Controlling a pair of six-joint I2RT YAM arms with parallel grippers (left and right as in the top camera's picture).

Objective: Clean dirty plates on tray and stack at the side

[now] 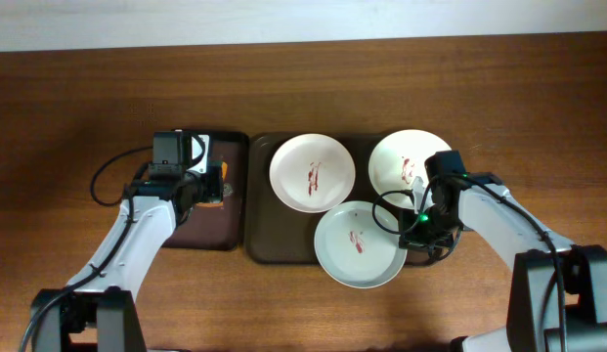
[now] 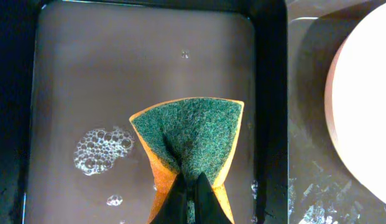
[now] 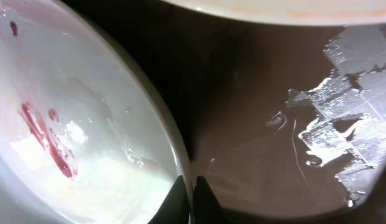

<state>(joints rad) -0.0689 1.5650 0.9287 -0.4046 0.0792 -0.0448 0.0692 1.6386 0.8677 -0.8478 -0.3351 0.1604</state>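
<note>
The left pincer (image 2: 193, 190) is clenched on the sponge (image 2: 193, 134), directly above the small tray (image 2: 276, 93). The right pincer (image 3: 193, 186) looks pinched on the rim of the front plate (image 3: 87, 124), which lies on the tray (image 3: 255, 155). A second plate (image 1: 411, 161) sits just beyond it and a third plate (image 1: 312, 173) off to its left. All 3 carry red smears, so I judge wiping has not begun. Next, the sponge must cross rightward onto the held plate's smear (image 3: 50, 140) — with the right pincer steadying.

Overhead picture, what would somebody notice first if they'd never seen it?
Three round white plates smeared red in the middle sit on the large dark brown rectangular tray mid-table. The left gripper pinches a green-and-orange sponge over a smaller black-rimmed tray of soapy water. The right gripper clamps the rim of the front plate.
</note>
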